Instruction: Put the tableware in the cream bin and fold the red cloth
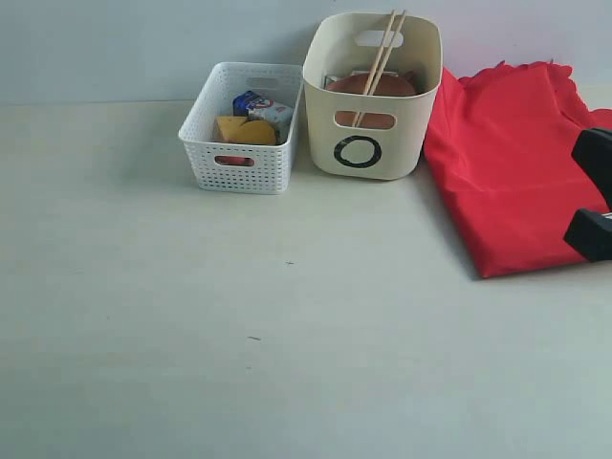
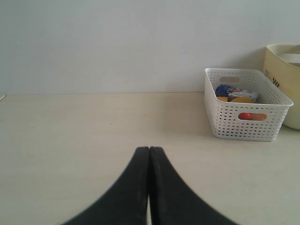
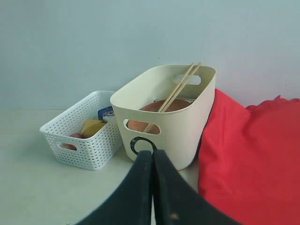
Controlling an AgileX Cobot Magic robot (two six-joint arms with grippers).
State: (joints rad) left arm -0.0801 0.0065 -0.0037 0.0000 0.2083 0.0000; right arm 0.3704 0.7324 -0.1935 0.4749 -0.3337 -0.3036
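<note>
The cream bin (image 1: 375, 96) (image 3: 171, 115) stands at the back of the table with a black ring mark on its front. In it a brown clay plate (image 1: 371, 86) (image 3: 161, 107) shows, and a pair of wooden chopsticks (image 1: 380, 57) (image 3: 180, 86) leans out over its rim. Just to the bin's right lies the red cloth (image 1: 512, 158) (image 3: 253, 154), folded into a flat rectangle. My left gripper (image 2: 149, 149) is shut and empty, well above bare table. My right gripper (image 3: 153, 152) is shut and empty too, in front of the bin; in the exterior view only black parts of its arm (image 1: 595, 196) show over the cloth at the right edge.
A low white perforated basket (image 1: 241, 129) (image 2: 246, 110) (image 3: 84, 133) stands left of the cream bin, holding a small milk carton (image 1: 263, 107), yellow cheese (image 1: 245, 130) and something red behind its handle cutout. A pale wall runs behind both containers.
</note>
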